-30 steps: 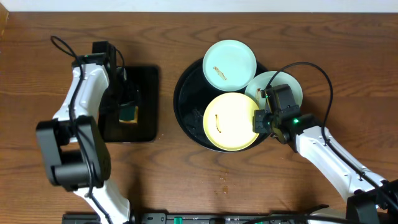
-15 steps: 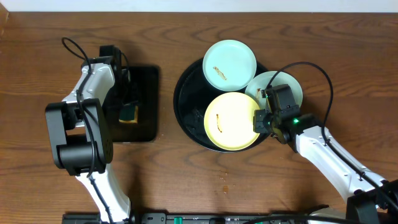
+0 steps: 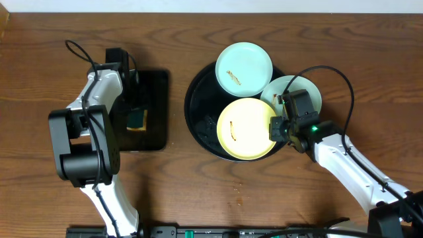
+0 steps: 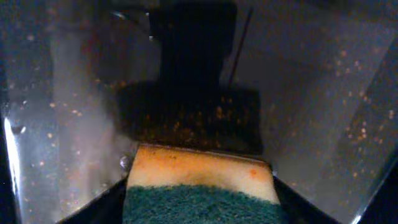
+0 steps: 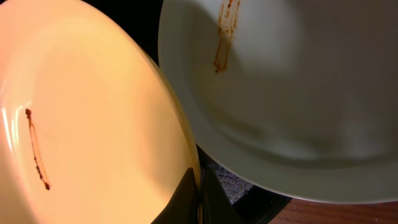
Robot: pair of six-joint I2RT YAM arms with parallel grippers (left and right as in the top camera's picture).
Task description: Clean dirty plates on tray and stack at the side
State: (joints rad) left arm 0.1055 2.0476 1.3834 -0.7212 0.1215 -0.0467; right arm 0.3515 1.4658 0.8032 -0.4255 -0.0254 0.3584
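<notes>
The right end effector (image 3: 274, 129) clenches the yellow plate (image 3: 243, 129) by its rim at centre right, seemingly steadying it for wiping; the left end effector (image 3: 136, 111) straddles the sponge (image 4: 199, 186), grip unclear.

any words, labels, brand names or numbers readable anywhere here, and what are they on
No text can be read in any view.
The yellow plate, the mint plate at the back, the mint plate at the right, the round black tray, the rectangular tray and the sponge carry no print.
The brown marks on the plates are smears, not writing.
The green light on the right arm is a lamp without a legible label.
</notes>
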